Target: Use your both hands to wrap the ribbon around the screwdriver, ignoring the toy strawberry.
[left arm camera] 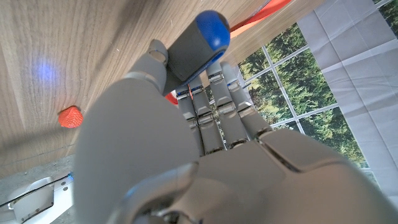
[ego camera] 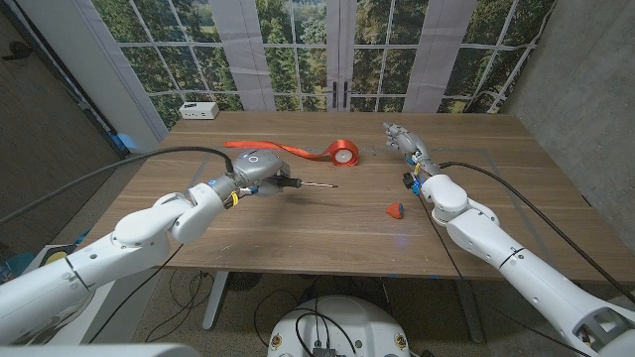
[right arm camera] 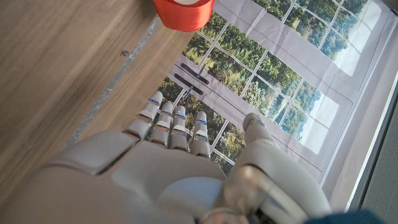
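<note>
We see our left hand (ego camera: 256, 177) holding the screwdriver (ego camera: 298, 183). Our right hand (ego camera: 405, 139) is open beside the ribbon (ego camera: 342, 152).

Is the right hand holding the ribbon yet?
No. In the head view the right hand is open and off to the side, apart from the ribbon roll.

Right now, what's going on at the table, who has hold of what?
The left hand grips the screwdriver with the grey, blue-capped handle, its silver shaft pointing toward the table's middle. The right hand holds nothing, fingers apart, off to the right of the red ribbon roll, whose loose tail trails left across the wooden table. No ribbon is on the screwdriver yet. The small red toy strawberry sits untouched near the right forearm.
</note>
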`<state>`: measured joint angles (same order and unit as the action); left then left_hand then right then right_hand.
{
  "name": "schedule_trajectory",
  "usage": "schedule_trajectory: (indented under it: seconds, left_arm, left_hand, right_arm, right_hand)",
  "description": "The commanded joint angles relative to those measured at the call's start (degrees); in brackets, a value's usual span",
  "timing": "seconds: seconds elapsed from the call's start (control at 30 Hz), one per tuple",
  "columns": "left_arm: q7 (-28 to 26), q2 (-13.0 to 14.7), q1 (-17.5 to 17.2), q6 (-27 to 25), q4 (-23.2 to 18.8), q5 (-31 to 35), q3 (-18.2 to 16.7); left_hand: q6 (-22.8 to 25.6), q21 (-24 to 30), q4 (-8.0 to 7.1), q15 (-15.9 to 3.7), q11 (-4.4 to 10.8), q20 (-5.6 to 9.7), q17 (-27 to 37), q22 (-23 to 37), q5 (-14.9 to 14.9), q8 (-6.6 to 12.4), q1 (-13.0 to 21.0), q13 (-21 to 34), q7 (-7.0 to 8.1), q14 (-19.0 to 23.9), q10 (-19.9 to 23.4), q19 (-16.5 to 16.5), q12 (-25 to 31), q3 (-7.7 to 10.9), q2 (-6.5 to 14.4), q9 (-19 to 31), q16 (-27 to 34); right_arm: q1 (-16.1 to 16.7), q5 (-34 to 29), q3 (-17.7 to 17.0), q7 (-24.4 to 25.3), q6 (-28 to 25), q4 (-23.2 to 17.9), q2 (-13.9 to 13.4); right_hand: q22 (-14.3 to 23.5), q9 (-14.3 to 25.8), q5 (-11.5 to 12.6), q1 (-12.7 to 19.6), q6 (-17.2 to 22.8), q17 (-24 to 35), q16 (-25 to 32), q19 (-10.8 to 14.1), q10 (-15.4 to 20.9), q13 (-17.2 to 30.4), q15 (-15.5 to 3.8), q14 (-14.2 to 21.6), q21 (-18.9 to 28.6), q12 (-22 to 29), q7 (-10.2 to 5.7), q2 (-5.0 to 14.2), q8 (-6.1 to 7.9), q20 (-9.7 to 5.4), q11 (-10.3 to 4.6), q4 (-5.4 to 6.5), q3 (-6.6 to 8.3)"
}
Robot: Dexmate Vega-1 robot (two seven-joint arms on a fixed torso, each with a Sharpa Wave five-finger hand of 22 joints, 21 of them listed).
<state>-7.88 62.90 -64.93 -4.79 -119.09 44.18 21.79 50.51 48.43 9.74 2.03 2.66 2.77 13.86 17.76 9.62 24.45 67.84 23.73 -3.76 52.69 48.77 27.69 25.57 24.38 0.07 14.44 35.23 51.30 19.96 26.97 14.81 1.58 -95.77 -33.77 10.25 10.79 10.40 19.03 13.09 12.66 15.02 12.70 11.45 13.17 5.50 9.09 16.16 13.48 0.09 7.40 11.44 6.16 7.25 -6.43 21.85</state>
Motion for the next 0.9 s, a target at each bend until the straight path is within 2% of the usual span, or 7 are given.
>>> schedule_trajectory:
  seconds: [0.03,0.3,0.5,0.53,0.9]
  left_arm:
    - [1.1,0.5,-0.4,-1.5,-0.9,-2.9,-1.4]
    - [0.8,0.4,-0.4,-2.1,-1.0,-3.0,-1.3]
    - [1.4,0.6,-0.9,-3.8,-1.7,-3.5,-1.9]
    - [1.0,0.5,-1.0,-4.1,-1.7,-3.2,-1.9]
    - [-0.2,0.6,-2.4,-5.8,-2.0,-4.6,-2.9]
  left_hand:
    - [3.5,0.8,-0.11,-15.55,1.31,0.62,10.8,0.2,0.3,2.05,9.6,0.4,2.84,9.1,1.7,0.0,0.3,-0.39,8.9,0.8,0.4]
    - [3.4,1.5,-0.12,-15.55,1.26,0.62,11.4,0.3,0.3,2.05,9.9,0.9,2.86,9.0,1.7,-0.2,0.3,-0.65,8.8,0.8,0.7]
    - [3.5,2.1,-0.18,-15.55,1.23,0.70,12.1,0.4,0.3,2.07,10.1,1.4,2.83,8.9,2.1,-0.3,0.4,-0.87,8.8,0.8,0.9]
    - [3.5,2.2,-0.18,-15.55,1.20,0.74,12.1,0.4,0.3,2.07,10.1,1.4,2.82,8.9,2.0,-0.3,0.4,-0.90,8.8,0.8,0.9]
    - [3.6,3.1,-0.27,-15.52,1.20,0.70,13.0,0.5,0.3,2.17,10.4,2.2,2.85,8.7,2.1,-0.7,0.4,-1.21,8.8,0.8,1.1]
  right_arm:
    - [-4.1,-6.4,3.1,-0.9,-8.9,-3.7,-3.3]
    - [-7.3,-9.3,5.3,-3.5,-12.1,-4.2,-4.2]
    - [-10.4,-12.9,7.7,-5.7,-15.5,-5.0,-5.0]
    - [-10.9,-14.1,8.4,-5.5,-17.4,-5.7,-5.1]
    - [-15.4,-19.5,12.5,-10.1,-21.1,-5.8,-5.3]
  right_hand:
    - [0.1,0.1,0.4,0.9,0.0,0.0,-0.1,0.3,0.1,0.3,-0.48,0.3,-0.2,-0.3,-0.55,-0.24,-0.12,-0.39,-0.51,-0.70,0.09]
    - [0.1,0.1,0.5,1.5,-0.1,-0.1,-0.3,0.2,0.0,0.3,-0.58,0.2,-0.3,-0.4,-0.66,-0.39,-0.13,-0.42,-0.81,-1.17,0.19]
    - [0.1,0.1,0.5,1.8,-0.1,-0.1,-0.4,0.2,-0.1,0.3,-0.64,0.1,-0.5,-0.4,-0.66,-0.38,-0.15,-0.51,-1.02,-1.39,0.26]
    - [0.1,0.1,0.5,1.8,-0.1,-0.1,-0.4,0.1,0.0,0.3,-0.67,0.1,-0.5,-0.4,-0.67,-0.38,-0.15,-0.51,-0.98,-1.41,0.26]
    - [0.1,0.2,0.5,2.2,-0.2,-0.2,-0.5,0.0,-0.2,0.3,-0.92,0.1,-0.7,-0.5,-0.71,-0.33,-0.16,-0.39,-1.04,-1.66,0.33]
